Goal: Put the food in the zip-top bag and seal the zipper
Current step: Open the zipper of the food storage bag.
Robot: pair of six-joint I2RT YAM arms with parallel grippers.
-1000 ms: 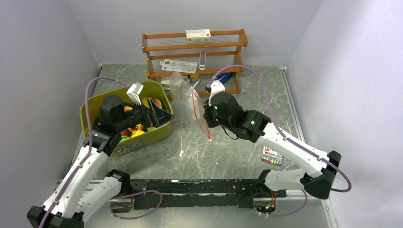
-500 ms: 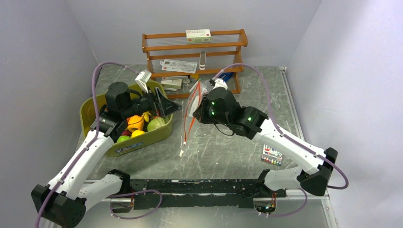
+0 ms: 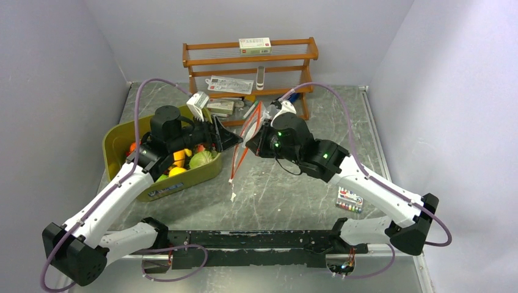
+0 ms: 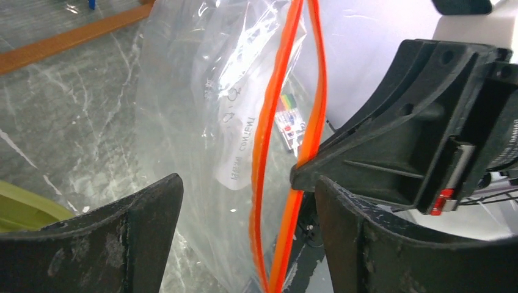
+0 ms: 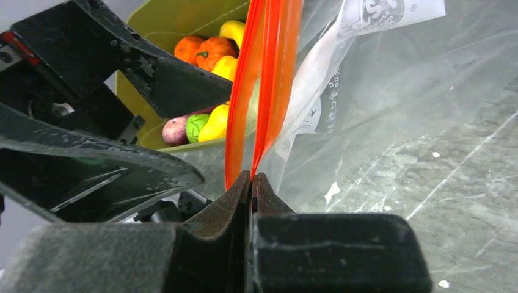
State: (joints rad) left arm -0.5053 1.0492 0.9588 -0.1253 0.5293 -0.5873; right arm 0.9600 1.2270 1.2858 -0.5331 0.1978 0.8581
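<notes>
The clear zip-top bag [image 4: 195, 116] hangs off the table with its mouth open. Its orange-red zipper [image 3: 238, 160] shows as two parted strips. My right gripper [image 3: 249, 144] is shut on one strip, as the right wrist view [image 5: 251, 178] shows. My left gripper [image 3: 234, 140] is open and empty, right beside the bag; in the left wrist view [image 4: 249, 238] the other strip [image 4: 264, 201] runs between its fingers without touching them. The food [image 3: 183, 160], with orange, yellow and green pieces, lies in the olive-green tub [image 3: 119, 137], also in the right wrist view [image 5: 211, 55].
A wooden rack [image 3: 250, 68] with white packets and a box stands at the back, just behind the bag. A small colourful packet [image 3: 349, 200] lies on the table at the right. The tub sits under the left arm.
My left gripper has moved slightly right to the bag's mouth. My right gripper has raised the bag and shifted it slightly left, still gripping the strip.
</notes>
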